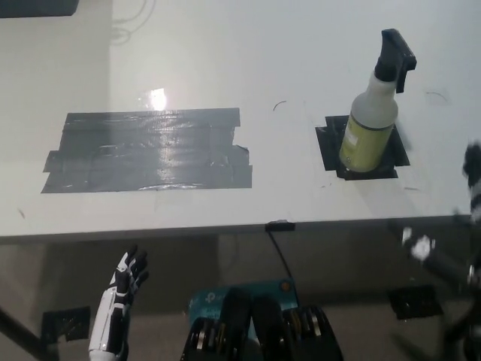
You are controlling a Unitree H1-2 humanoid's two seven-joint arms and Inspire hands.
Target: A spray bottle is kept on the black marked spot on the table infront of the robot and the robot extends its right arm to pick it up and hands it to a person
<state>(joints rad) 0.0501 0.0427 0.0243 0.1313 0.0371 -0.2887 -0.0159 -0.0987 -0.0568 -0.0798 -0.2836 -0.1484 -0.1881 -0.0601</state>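
1. A translucent plastic spray bottle with yellow-green liquid and a black trigger head (373, 113) stands upright on a small square of black tape (328, 147) at the right side of the white bench (225, 68). The trigger nozzle points toward the picture's right.

2. The black right arm and hand (472, 180) show only as a blurred dark shape at the far right edge, beside the bench's near right corner and apart from the bottle. I cannot tell whether that hand is open or closed; it holds nothing that can be seen.

3. The white left hand (126, 280) hangs low at the lower left, below the bench edge, its fingers spread and empty (it appears to be resting).

4. A large patch of grey tape strips (146, 150) lies on the left half of the bench, well apart from the bottle.

5. Likely risks: the bottle is tall and narrow, so a sideways brush from the incoming hand could tip it off its mark. The smooth, rounded body may slip if the hand closes too high near the tapering neck. Catching the trigger could release spray. The bottle also stands fairly near the front edge, so a knock toward the robot could send it off the bench.
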